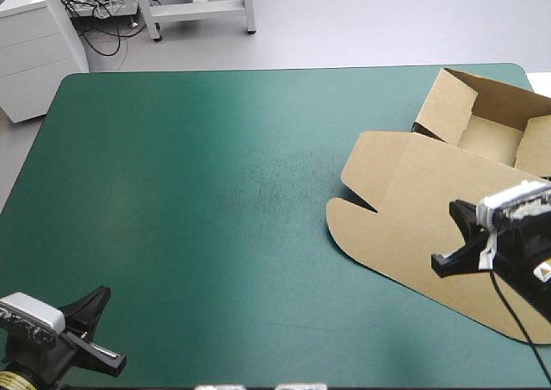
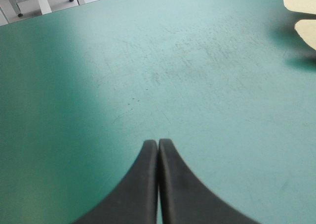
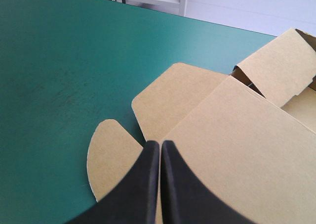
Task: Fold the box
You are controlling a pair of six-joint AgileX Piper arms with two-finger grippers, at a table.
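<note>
A: Where is the box?

B: The brown box lies at the far right of the counter. Its tray sits toward the far right corner with the walls up. The lid lies flat, reaching toward the near left. A rounded side flap rests on the teal-green cover.

A: And the claws?

B: The right claw has its black fingers pressed together and pinches nothing. It is over the lid's near-left part; it does not touch the board. The left claw is likewise pressed together and empty, over bare cover at the near left corner, well apart from the box.

A: How far along is the task?

B: Judged late. The walls look raised but not yet tucked, and an open tray is formed. What may be left is tucking the walls home and creasing the lid's flaps.
</note>
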